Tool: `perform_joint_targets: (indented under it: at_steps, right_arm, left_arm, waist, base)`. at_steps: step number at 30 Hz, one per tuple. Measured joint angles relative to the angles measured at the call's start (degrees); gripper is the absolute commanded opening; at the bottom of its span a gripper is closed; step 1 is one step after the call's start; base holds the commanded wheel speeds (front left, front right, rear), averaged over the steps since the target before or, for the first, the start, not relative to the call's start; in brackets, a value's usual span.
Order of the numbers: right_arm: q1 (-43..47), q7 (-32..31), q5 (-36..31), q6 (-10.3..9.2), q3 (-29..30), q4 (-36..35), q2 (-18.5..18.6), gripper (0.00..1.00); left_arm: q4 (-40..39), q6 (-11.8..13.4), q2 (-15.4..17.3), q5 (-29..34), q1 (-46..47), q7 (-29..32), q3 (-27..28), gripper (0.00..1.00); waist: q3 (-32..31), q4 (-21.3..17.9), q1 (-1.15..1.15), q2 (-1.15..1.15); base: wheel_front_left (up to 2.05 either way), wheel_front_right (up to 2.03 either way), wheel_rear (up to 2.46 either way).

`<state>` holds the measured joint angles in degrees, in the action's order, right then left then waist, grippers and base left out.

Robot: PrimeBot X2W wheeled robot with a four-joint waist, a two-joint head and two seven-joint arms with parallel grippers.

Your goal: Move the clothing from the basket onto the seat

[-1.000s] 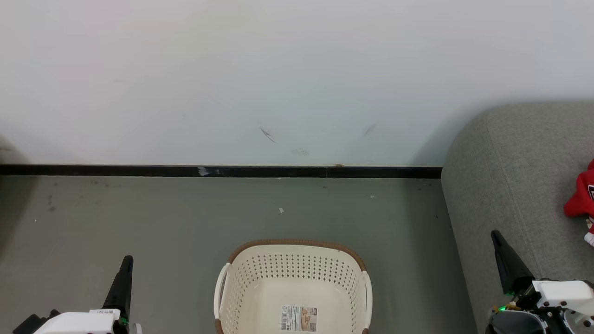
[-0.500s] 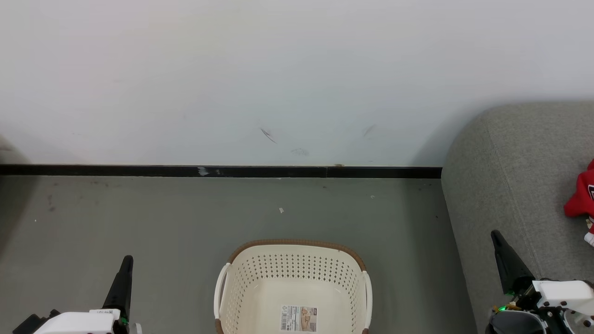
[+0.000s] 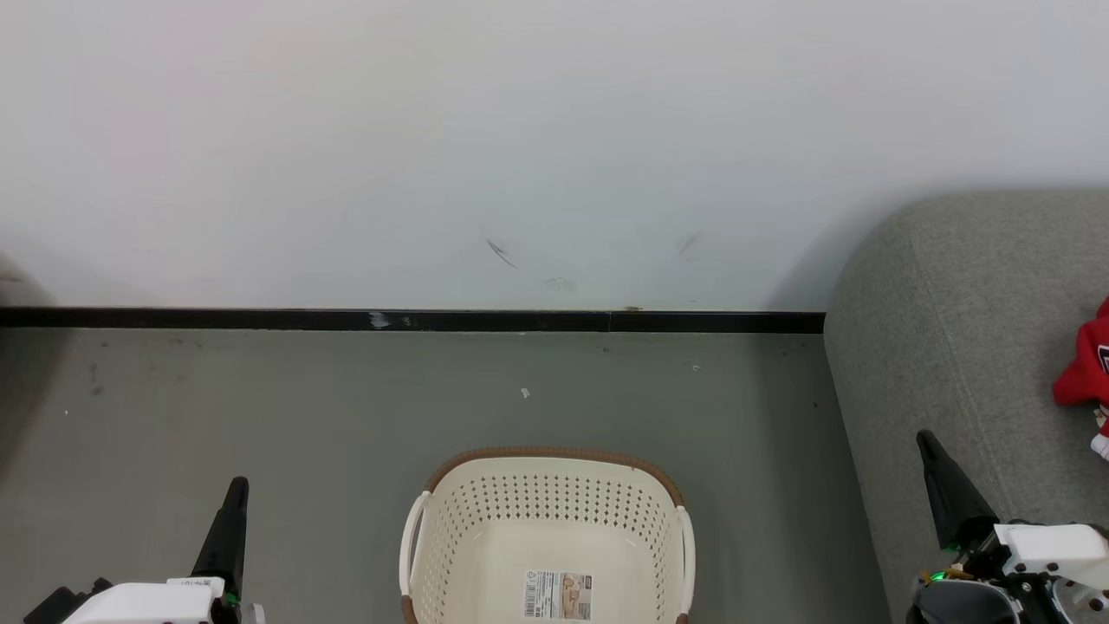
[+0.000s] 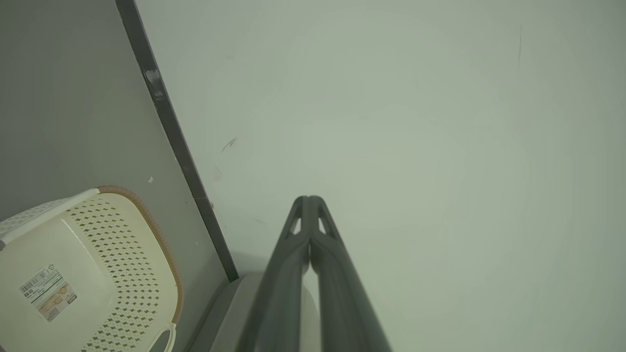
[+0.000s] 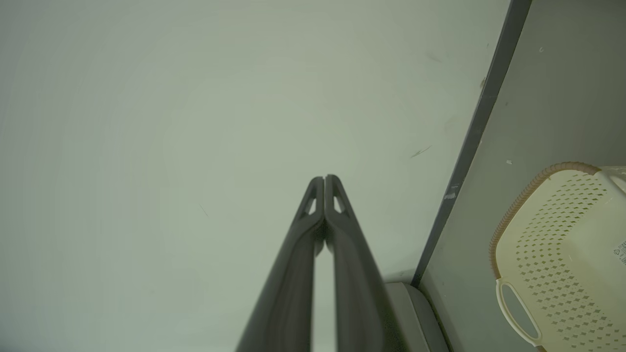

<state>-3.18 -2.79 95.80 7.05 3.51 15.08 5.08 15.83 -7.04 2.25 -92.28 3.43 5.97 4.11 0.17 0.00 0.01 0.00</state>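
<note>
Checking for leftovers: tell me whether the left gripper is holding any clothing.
No, the left gripper is shut, its tips touching with nothing caught between them.

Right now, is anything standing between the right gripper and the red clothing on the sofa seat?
Nothing visible. The right gripper, shut, shows against the grey sofa seat, and only bare upholstery lies between it and the red clothing at the head view's right edge. The laundry basket stands off to its left, out of that path.
</note>
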Motion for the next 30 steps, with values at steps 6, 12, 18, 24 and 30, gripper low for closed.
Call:
perform_joint_targets:
  at_steps: [6, 12, 18, 24, 30]
  right_arm:
    - [0.0, -0.07, -0.07, 0.0, 0.08, 0.0, -0.05, 0.0]
    - [0.0, -0.18, -0.07, 0.0, 0.14, 0.01, -0.1, 0.0]
    - [0.0, -0.18, -0.08, 0.01, 0.23, 0.01, -0.21, 0.0]
    - [0.0, -0.19, -0.08, 0.01, 0.27, 0.01, -0.22, 0.0]
    - [0.0, -0.25, -0.14, 0.0, 0.33, 0.01, -0.23, 0.0]
  left_arm:
    - [0.0, 0.0, -0.01, 0.0, 0.0, 0.0, 0.0, 0.0]
    - [-0.01, 0.0, -0.02, 0.0, 0.0, 0.0, 0.0, 0.0]
    - [-0.01, 0.0, -0.03, 0.0, 0.0, 0.0, 0.01, 0.0]
    - [-0.02, 0.0, -0.03, 0.0, 0.0, 0.0, 0.01, 0.0]
    - [-0.02, 0.0, -0.04, 0.0, 0.0, 0.0, 0.01, 0.0]
  waist:
    - [0.0, 0.0, 0.0, 0.0]
    - [0.0, 0.0, 0.0, 0.0]
    - [0.0, 0.0, 0.0, 0.0]
    - [0.0, 0.0, 0.0, 0.0]
    - [0.0, 0.0, 0.0, 0.0]
  base:
    - [0.0, 0.0, 0.0]
    - [0.0, 0.0, 0.0]
    - [0.0, 0.0, 0.0]
    - [0.0, 0.0, 0.0]
    - [0.0, 0.0, 0.0]
